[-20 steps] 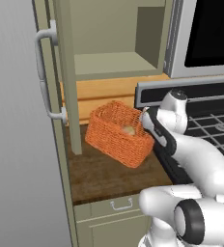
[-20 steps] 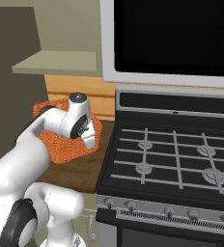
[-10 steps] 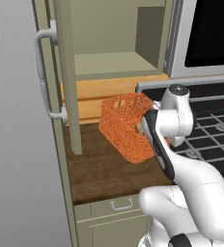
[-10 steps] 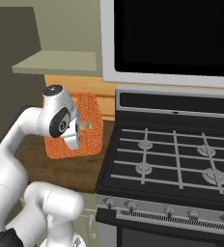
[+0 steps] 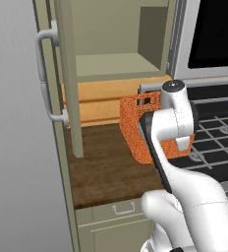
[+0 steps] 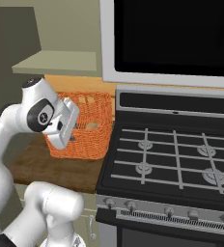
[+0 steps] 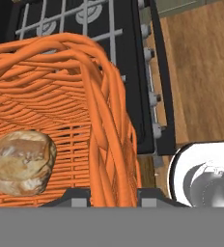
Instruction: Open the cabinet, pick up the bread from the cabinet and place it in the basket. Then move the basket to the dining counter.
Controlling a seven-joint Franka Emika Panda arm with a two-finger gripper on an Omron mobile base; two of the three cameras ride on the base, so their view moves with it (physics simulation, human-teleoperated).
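Basket (image 7: pixel 61 111): orange weave, raised and tilted beside the stove (image 6: pixel 172 159).
Bread (image 7: pixel 22 161): hand view shows it lying inside the basket.
End effector (image 7: pixel 109 195): clamped on the basket's rim.
Cabinet (image 5: pixel 62 74): left base view shows the door open.

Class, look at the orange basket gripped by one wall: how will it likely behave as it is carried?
The basket is open weave, so probably light and slightly flexible. The hand pinches only one wall, so it may hang tilted and sway. The bread lies loose on its floor and could roll toward the lower side.
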